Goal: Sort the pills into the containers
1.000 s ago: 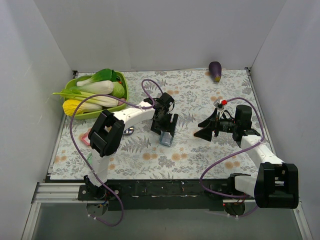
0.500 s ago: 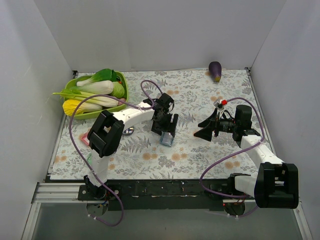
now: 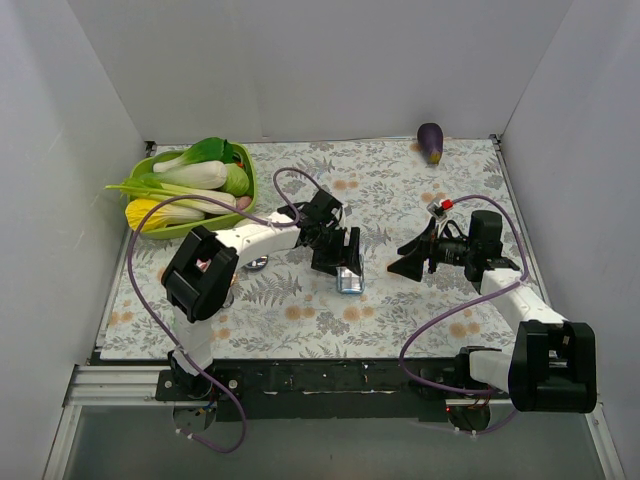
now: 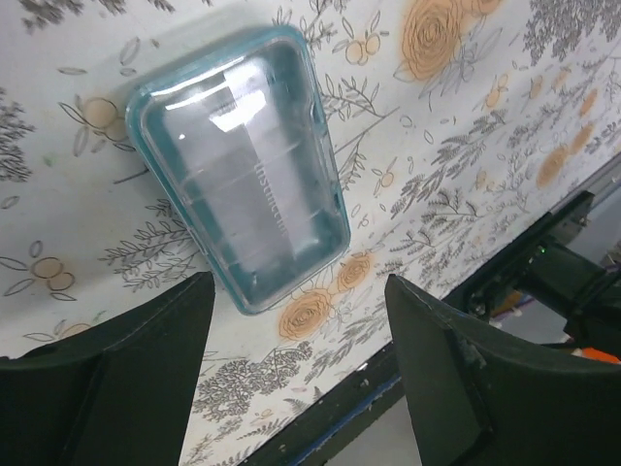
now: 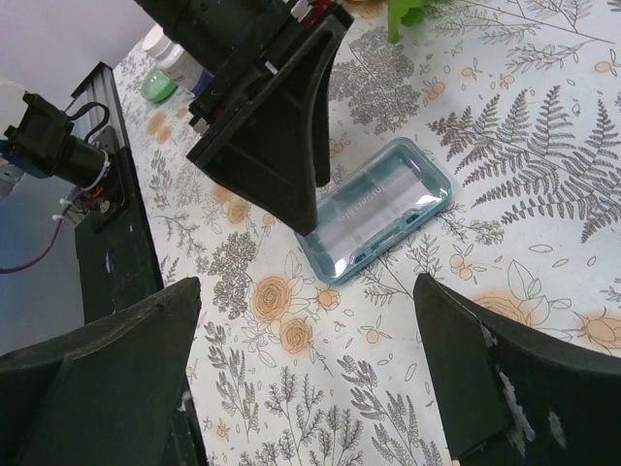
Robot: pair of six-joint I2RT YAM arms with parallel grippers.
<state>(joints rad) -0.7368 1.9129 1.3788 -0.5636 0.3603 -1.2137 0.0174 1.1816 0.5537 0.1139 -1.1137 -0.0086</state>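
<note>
One blue-rimmed tray [image 4: 238, 170] lay flat just ahead of the left gripper's [image 4: 301, 291] spread, empty fingers. The overhead view caught one green basket [image 3: 172, 233] and the right gripper [image 3: 410, 258], likewise spread wide.

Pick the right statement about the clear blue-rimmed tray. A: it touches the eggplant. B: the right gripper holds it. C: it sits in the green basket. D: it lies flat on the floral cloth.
D: the blue-rimmed tray lies flat on the floral cloth ahead of the open left gripper, with the open right gripper apart from it.
</note>
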